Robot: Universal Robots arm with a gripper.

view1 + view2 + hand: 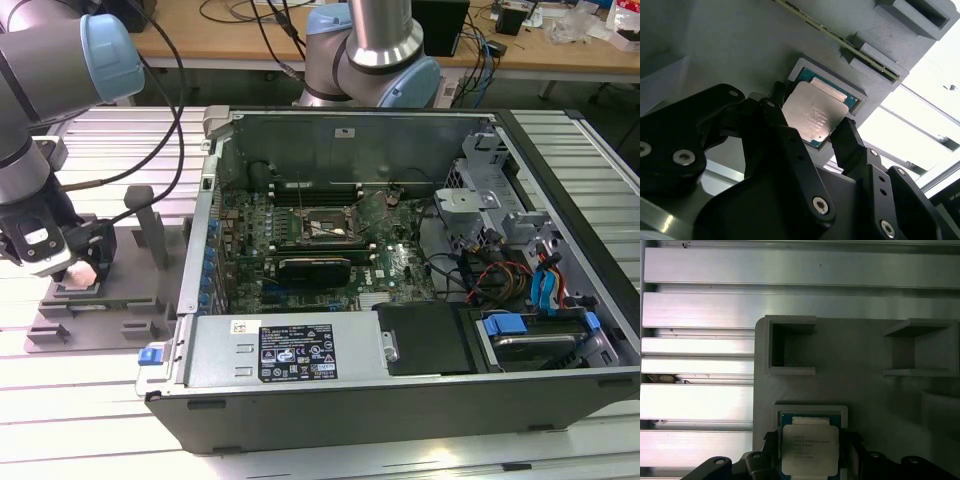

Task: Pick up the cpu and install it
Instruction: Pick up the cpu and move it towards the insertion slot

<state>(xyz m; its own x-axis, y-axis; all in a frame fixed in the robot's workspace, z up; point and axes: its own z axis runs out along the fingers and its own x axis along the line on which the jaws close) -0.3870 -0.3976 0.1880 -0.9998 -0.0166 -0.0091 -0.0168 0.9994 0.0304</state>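
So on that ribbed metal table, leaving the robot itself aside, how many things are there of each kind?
Open computer case: 1
Grey fixture plate: 1
Cpu, lying in the plate's pocket: 1
Memory stick, standing in the plate: 1
Total: 4

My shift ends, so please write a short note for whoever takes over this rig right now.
Tool: down at the grey holder, on the exterior view's left, around the chip; whether it grips, I cannot tell.
Chip: at its pocket in the holder, outside the computer case.
Done: the tool is at the chip.
Left: the chip is not yet in the socket inside the case.
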